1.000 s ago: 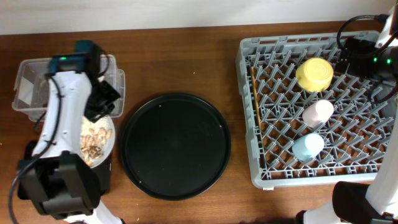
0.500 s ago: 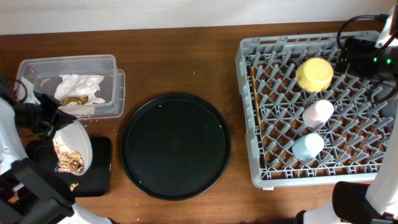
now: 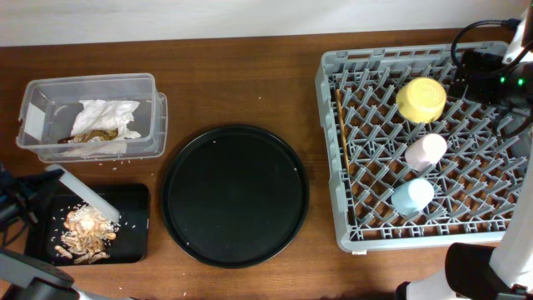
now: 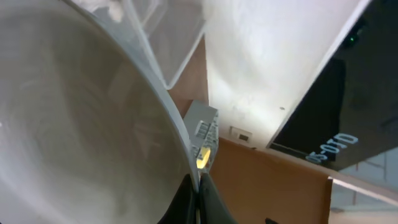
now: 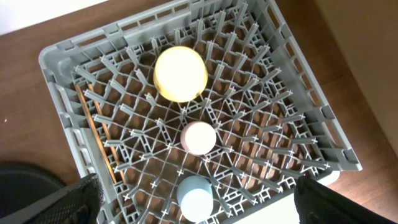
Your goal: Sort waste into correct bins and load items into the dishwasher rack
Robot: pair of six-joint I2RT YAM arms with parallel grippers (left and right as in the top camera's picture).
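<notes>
The right gripper (image 5: 196,182) hangs over the grey rack (image 5: 267,124), fingers wide apart. Between them lies the light-blue cup (image 5: 194,199); farther ahead the pink cup (image 5: 199,137), then the yellow bowl (image 5: 180,73). Chopsticks (image 5: 99,134) lie ahead of its left finger.

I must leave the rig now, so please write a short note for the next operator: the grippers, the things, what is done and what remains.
Left gripper: shut on the plate, held tilted over the black tray.
Right gripper: open, empty, above the rack.
Done: food scraps in the black tray; napkins and wrapper in the clear tub; yellow bowl, pink cup, blue cup and chopsticks in the rack.
Left: put the plate in the rack.
</notes>
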